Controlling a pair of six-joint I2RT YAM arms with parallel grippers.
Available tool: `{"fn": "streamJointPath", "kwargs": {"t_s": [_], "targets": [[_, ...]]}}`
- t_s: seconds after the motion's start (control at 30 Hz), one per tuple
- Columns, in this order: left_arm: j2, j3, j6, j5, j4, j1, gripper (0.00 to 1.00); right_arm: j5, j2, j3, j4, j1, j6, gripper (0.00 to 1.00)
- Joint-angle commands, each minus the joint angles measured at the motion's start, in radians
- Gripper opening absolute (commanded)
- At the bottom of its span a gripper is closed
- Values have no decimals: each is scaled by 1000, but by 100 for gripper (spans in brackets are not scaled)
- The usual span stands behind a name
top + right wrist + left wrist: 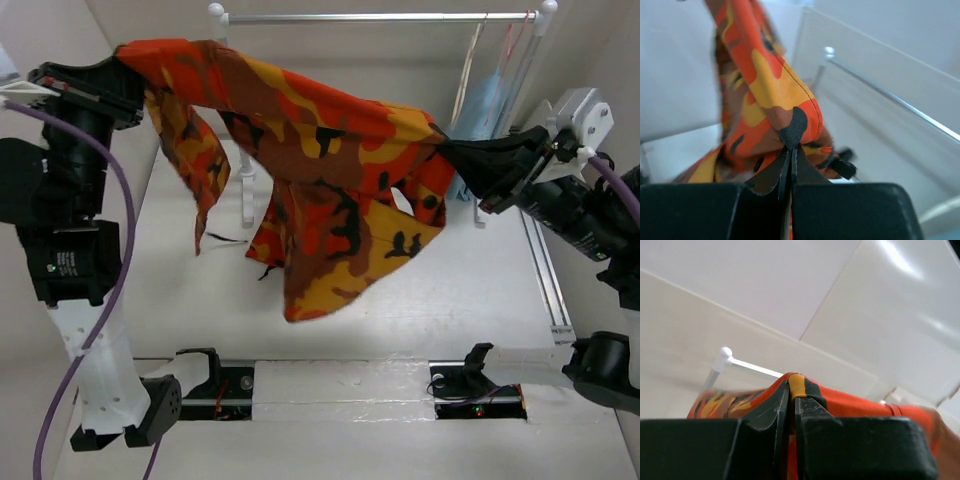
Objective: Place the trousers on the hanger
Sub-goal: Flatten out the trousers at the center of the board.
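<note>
Above the smooth white desk [180,300], the limp camouflage-print cloth trousers [330,180] sag in folds, strung between both arms. The left gripper [791,395] and right gripper [789,157] each pinch a fabric edge. The thin cream triangular hanger [467,70] hangs from the metal rail [380,17].

The trousers [320,170], stretched between my left gripper [128,57] and right gripper [447,152], bar the middle way to the far rail [380,17]. Beneath them the near table [180,310] lies open. The hanger [467,75] and a light blue garment [482,110] crowd the rail's right end.
</note>
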State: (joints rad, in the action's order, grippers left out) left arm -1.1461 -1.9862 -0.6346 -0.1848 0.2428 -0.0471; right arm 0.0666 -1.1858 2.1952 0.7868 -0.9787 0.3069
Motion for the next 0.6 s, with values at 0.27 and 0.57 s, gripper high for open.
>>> {"fn": "streamJointPath", "kwargs": {"t_s": [0.27, 0.57], "targets": [[-449, 285, 150, 87, 18, 154, 21, -100, 112, -764, -216, 788, -166, 0], [-390, 462, 190, 122, 144, 191, 61, 54, -17, -736, -225, 784, -151, 0]]}}
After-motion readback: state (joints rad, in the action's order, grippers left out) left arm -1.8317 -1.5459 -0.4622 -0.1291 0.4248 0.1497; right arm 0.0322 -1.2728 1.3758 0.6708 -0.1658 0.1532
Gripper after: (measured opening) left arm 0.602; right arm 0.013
